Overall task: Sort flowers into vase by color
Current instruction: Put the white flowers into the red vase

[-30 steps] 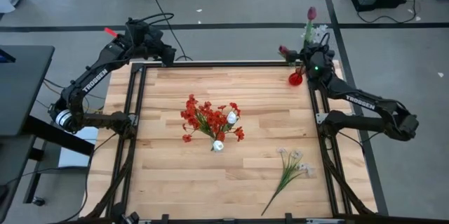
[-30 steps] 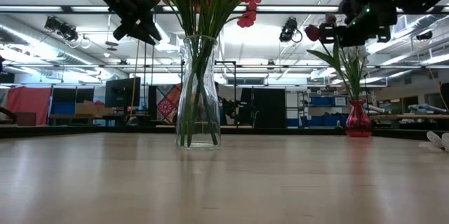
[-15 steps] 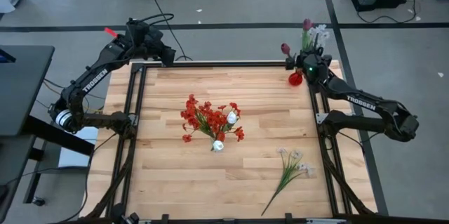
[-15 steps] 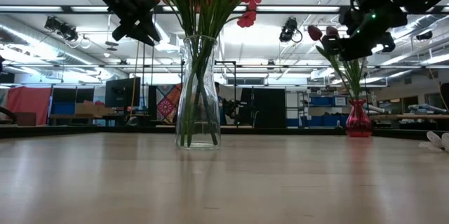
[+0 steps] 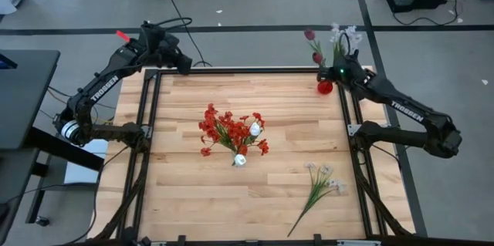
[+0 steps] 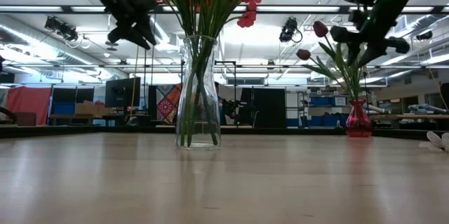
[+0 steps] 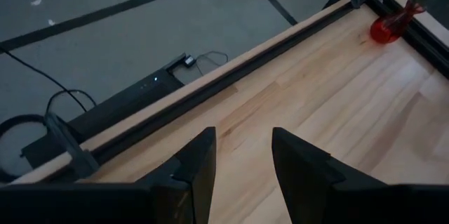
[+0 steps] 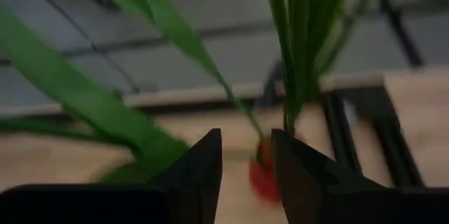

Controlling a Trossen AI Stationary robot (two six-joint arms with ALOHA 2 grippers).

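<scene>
A small red vase (image 5: 325,87) stands at the table's far right corner and holds maroon tulip buds (image 5: 309,35) and white buds (image 5: 345,33) on green stems (image 6: 342,62). My right gripper (image 8: 245,168) hovers just above it, open, with the stems just beyond its fingertips. A clear glass vase (image 6: 198,90) at the table's middle holds the red flowers (image 5: 228,130). A pale spray (image 5: 320,184) lies flat near the front right. My left gripper (image 7: 242,161) waits open over the far left corner.
A black metal frame (image 5: 147,123) runs around the wooden table top. Bare wood lies between the clear vase and the red vase, and along the near edge to the left of the pale spray.
My right gripper has come down a little above the red vase. The maroon tulip that was up at its fingers now stands in the red vase with the others, and its bud leans out toward the table's left.
</scene>
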